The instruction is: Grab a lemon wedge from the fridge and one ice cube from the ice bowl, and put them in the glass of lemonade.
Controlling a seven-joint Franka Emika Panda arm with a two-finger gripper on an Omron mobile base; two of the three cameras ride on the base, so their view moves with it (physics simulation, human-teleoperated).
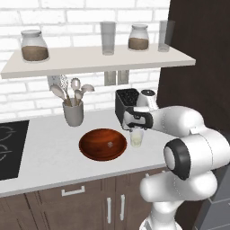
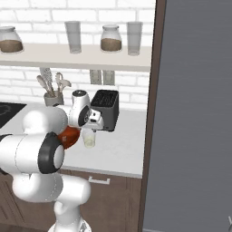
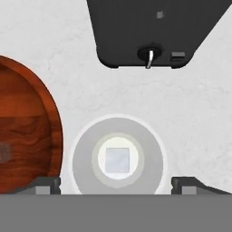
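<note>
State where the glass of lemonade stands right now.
The glass of lemonade stands on the counter between the ice bowl and the toaster, directly beneath the open gripper.

The arm [image 1: 188, 152] is glossy white with rounded, bulbous links and dark charcoal rings at its joints. Its hand is empty, and two small dark fingertips [image 3: 45, 185] show at 7 and 5 o'clock in the hand view.

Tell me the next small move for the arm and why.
Probably lift the gripper straight up, clear of the glass of lemonade. Its fingers stand wide apart on either side of the rim, and an ice cube already sits in the drink, so this drop looks done.
</note>
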